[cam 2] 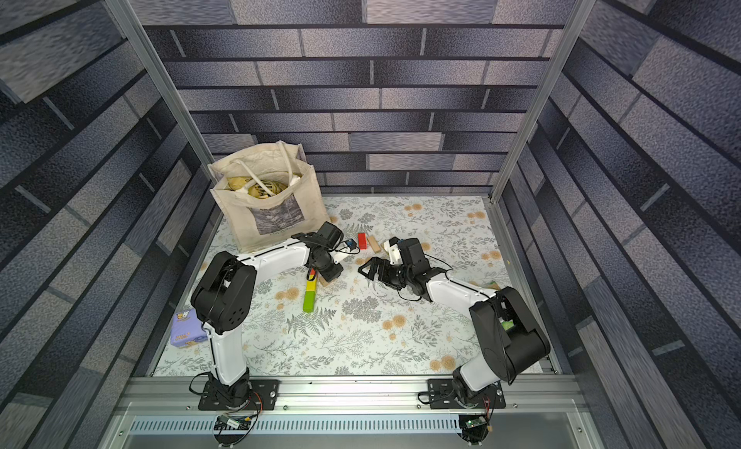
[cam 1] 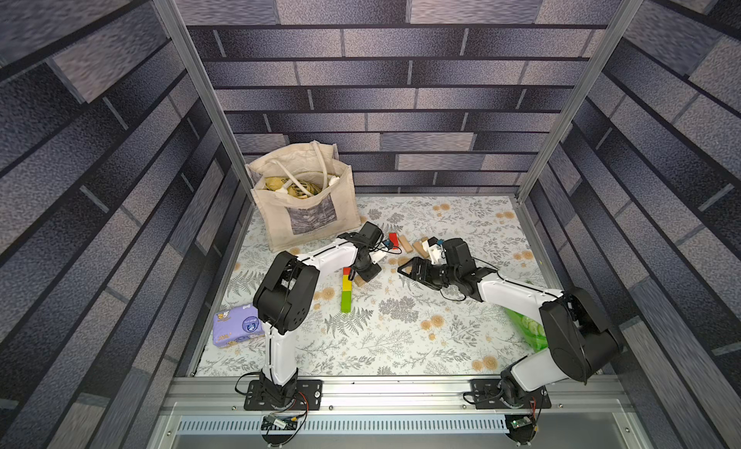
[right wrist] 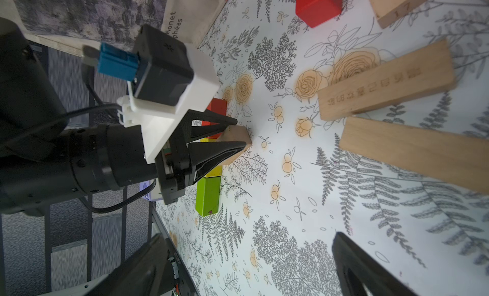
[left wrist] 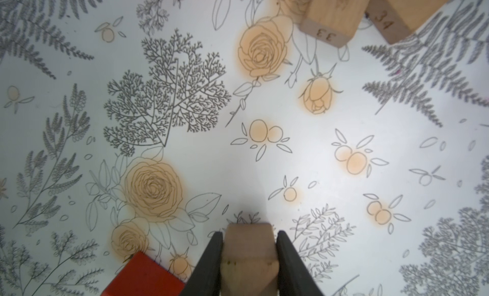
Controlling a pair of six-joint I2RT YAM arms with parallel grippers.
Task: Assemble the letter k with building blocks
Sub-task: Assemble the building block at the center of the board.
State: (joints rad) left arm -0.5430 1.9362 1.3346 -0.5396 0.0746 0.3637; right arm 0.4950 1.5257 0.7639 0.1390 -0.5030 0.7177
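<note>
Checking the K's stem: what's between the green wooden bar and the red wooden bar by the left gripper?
A yellow wooden bar, between the red bar and green bar, in both top views.

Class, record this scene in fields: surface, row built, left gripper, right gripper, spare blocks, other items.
surface: floral cloth
row built: red block, yellow block, green block, end to end
left gripper: shut on plain block, beside the row
right gripper: open, empty
spare blocks: spare red block; loose plain blocks nearby
other items: tote bag, purple pack, green packet
</note>
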